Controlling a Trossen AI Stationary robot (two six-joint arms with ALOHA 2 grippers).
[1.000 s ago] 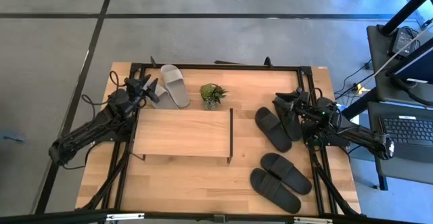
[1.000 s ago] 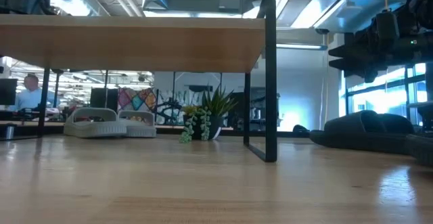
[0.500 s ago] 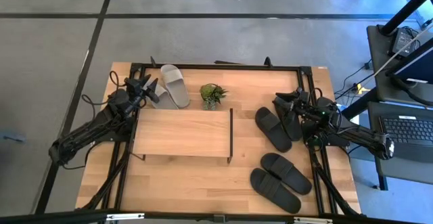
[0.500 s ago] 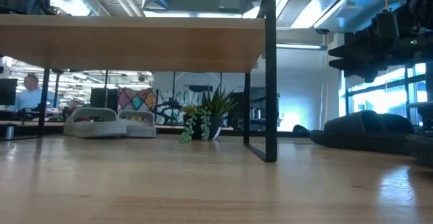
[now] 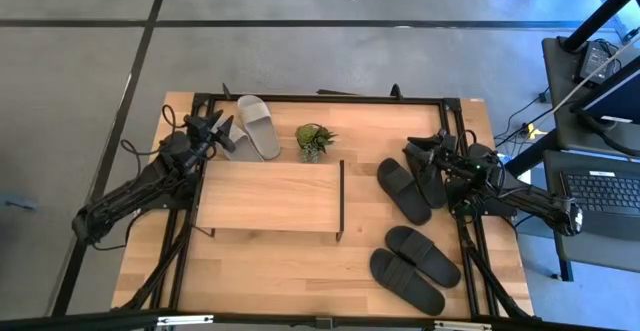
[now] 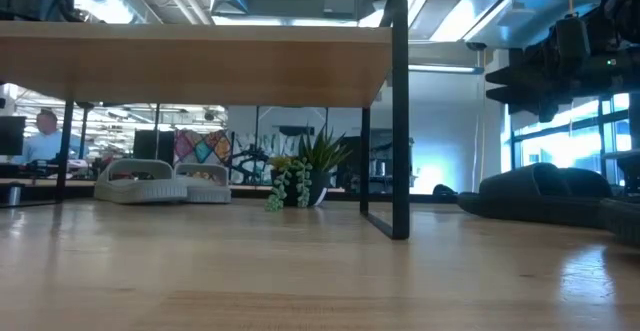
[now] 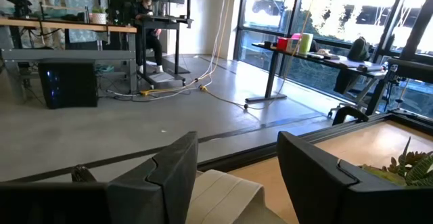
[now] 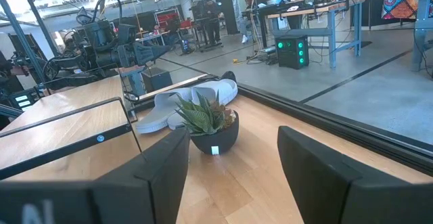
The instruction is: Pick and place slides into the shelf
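While both arms are held well above the tabletop [image 5: 300,266], the left tool [image 5: 222,128] is seen with its fingers [image 7: 172,173] spread apart, nothing between them, poised well above the two grey slides [image 5: 252,128]; the nearer grey slide shows in the gap between the fingers in the left wrist view. Just beyond these slides, further from the left tool, a plant [image 5: 314,140] stands. The shelf [image 5: 268,197] lies beside and just in front of the left tool, its board bare. Past the shelf, a pair of black slides [image 5: 410,187] is found directly under and beside the right tool [image 5: 428,155], whose fingers [image 8: 166,166] are also parted and empty. A second pair of black slides [image 5: 413,268] rests well in front of that tool, towards the near edge. From the right wrist view, the plant and grey slides are seen ahead of the open fingers.
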